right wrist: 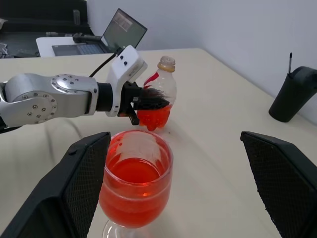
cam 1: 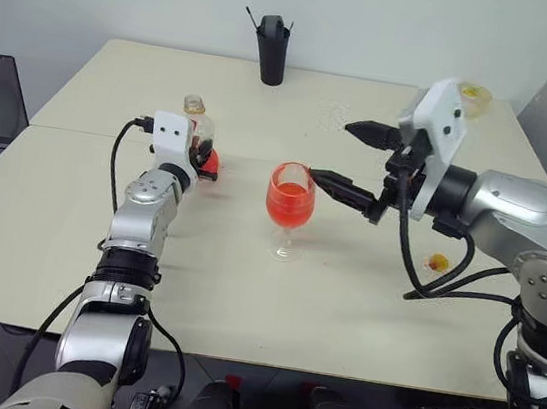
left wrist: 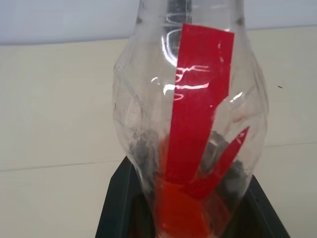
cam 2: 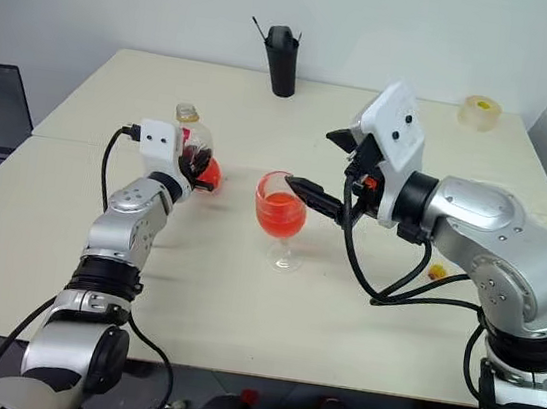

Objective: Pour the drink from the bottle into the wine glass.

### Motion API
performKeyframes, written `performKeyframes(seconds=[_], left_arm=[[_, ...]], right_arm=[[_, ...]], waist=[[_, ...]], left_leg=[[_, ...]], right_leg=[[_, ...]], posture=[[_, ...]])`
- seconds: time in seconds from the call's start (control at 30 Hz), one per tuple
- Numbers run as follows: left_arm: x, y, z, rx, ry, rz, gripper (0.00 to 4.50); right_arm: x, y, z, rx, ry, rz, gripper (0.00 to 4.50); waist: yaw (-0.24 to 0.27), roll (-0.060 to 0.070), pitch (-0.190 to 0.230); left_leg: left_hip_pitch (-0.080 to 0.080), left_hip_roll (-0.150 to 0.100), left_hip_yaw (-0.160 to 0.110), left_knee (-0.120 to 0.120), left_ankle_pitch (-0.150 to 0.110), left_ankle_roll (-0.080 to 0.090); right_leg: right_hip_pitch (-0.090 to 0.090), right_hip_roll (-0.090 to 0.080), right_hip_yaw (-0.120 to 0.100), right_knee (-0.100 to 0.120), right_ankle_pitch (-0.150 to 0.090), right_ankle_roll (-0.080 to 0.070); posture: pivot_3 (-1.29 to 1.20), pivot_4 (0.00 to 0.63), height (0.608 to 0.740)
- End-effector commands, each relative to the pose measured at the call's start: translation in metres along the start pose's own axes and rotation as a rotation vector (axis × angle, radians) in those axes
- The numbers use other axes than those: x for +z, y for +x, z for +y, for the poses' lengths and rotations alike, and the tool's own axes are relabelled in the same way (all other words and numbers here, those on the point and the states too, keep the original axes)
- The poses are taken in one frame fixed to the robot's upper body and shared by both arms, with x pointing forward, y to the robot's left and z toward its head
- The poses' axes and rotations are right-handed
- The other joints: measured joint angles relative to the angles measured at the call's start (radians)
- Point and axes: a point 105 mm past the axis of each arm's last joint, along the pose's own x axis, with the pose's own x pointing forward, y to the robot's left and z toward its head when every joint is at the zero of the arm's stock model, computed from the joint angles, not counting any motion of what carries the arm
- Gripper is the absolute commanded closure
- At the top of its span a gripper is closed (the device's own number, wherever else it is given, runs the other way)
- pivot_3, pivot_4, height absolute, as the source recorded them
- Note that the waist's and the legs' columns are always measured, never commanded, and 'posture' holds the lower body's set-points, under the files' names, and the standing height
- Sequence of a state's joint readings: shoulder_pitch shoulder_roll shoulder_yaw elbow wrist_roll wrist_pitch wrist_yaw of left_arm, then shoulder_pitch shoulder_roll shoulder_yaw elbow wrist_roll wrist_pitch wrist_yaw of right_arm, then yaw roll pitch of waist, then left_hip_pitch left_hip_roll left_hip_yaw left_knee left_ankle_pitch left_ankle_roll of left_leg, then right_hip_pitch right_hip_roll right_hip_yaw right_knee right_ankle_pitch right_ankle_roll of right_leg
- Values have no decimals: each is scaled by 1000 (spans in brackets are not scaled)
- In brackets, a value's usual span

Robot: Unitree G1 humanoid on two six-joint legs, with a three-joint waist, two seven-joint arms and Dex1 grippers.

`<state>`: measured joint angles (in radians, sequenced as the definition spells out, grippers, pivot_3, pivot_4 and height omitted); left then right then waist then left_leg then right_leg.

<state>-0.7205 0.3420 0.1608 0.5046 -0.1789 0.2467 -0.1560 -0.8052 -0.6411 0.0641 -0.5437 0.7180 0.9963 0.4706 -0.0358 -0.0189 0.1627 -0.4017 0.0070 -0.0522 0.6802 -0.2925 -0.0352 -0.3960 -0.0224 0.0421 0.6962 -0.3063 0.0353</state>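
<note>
Cream tabletop, pale wall behind. Clear stemmed wine glass mid-table, bowl about half full of bright red-pink drink. Left gripper clamped on small clear plastic bottle, upright, uncapped, red remnant at bottom, left of glass. Right gripper spread wide, empty, lower finger tip beside glass rim. Tall black cup at far edge; yellowish tape roll far right; laptop off left.

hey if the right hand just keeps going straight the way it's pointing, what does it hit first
Likely the wine glass, low between the open right hand's fingers; past it stands the bottle. Depth is uncertain.
</note>
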Motion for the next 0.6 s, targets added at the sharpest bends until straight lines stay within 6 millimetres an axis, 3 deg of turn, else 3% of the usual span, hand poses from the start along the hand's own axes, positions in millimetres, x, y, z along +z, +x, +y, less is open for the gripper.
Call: performKeyframes(seconds=[0.03,0.27,0.6], left_arm=[[11,-1,7,49,-7,-41,3629],[-6,-9,-3,25,-19,-13,3629],[-6,-12,-1,35,-3,-3,504]], right_arm=[[9,-2,0,-15,-44,-27,0],[6,-2,1,-17,-56,-6,0],[2,-2,5,14,-39,14,0]], waist=[[0,0,0],[2,0,0],[3,0,0]], left_leg=[[0,0,0,0,0,0],[0,0,0,0,0,0],[0,0,0,0,0,0]], right_leg=[[0,0,0,0,0,0],[0,0,0,0,0,0],[0,0,0,0,0,0]], posture=[[0,150,740],[0,150,740],[0,150,740]])
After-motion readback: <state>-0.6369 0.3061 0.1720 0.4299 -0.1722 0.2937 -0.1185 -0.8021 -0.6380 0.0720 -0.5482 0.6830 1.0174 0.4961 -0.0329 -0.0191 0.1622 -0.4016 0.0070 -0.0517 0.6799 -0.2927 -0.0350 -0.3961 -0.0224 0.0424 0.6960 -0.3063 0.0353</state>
